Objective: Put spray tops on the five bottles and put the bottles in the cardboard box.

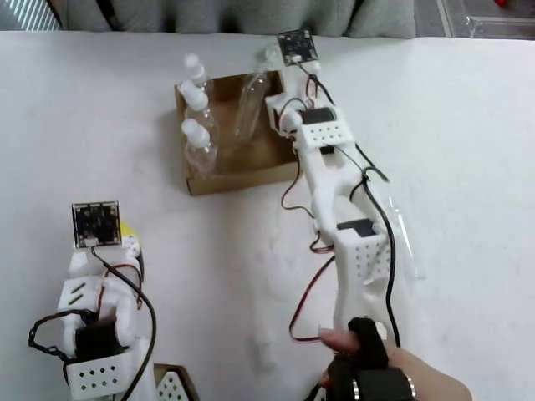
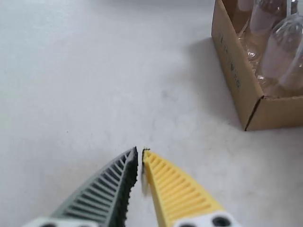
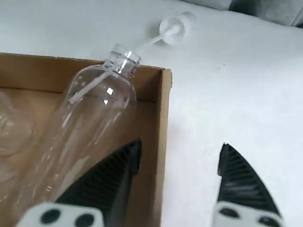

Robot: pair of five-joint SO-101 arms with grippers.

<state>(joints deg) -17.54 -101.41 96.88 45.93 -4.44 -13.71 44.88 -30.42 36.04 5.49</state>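
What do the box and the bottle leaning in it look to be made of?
The box: brown cardboard, matte, with a raw cut rim. The bottle: likely clear plastic, glossy; its dip tube and the box wall show through, with bright glints.

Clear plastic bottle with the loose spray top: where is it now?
The clear bottle lies tilted in the brown cardboard box, along its right side beside the right gripper, neck on the far rim, white spray top sticking out.

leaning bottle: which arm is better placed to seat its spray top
Right, probably. The right claw hangs open beside the leaning bottle at the cardboard box wall, its spray top half out of the neck. The left claw is shut, away from the box.
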